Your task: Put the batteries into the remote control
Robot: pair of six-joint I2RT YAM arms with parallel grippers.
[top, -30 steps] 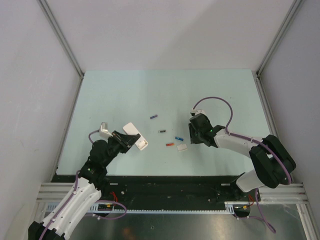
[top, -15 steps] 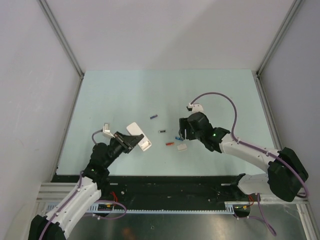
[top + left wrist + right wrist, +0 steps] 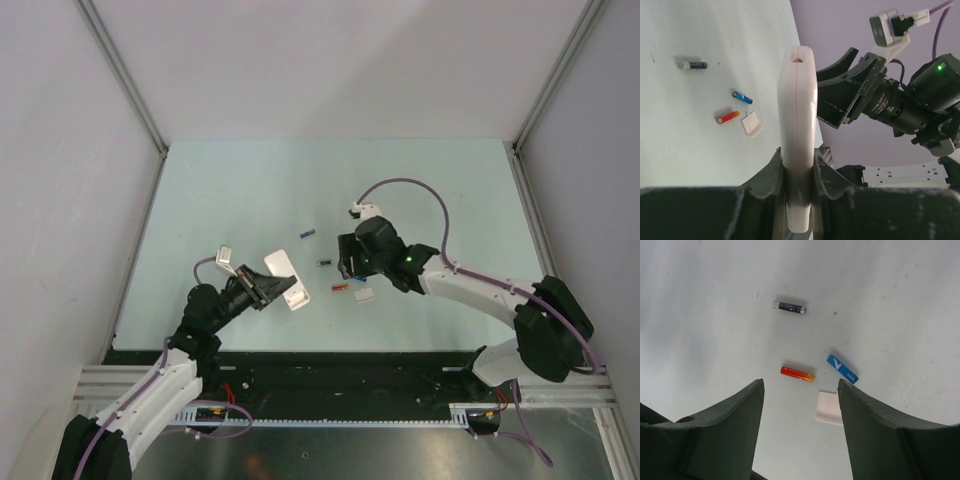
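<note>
Left gripper [image 3: 799, 172] was clamped shut on the remote control [image 3: 797, 115], its dark fingers [image 3: 774, 170] pressed against the handset's two broad faces near the middle; in the left wrist view the remote showed edge on, all white, lying crosswise to the fingers, with a small hole at one end; seen from above, it was held over the near left part of the table [image 3: 220, 190], a white face turned upward, tilted across the table rather than square to any edge.

Right gripper [image 3: 800, 390] stood partly open with nothing in it, poised over the table a little nearer than the middle; its two dark fingers [image 3: 735, 425] framed the orange-red battery [image 3: 797, 374], which lay flat on the table; the blue battery [image 3: 842, 369] lay just beside that one, apart from it and at a slant; the white cover piece [image 3: 828, 408] lay near both, one edge hidden behind a finger in the right wrist view; the black battery [image 3: 789, 307] lay farther off, well apart from the other two; the purple battery [image 3: 307, 234], visible only from above, lay alone farther toward the far edge.

All four batteries were loose on the table, none touching the remote control, which was to their left.
</note>
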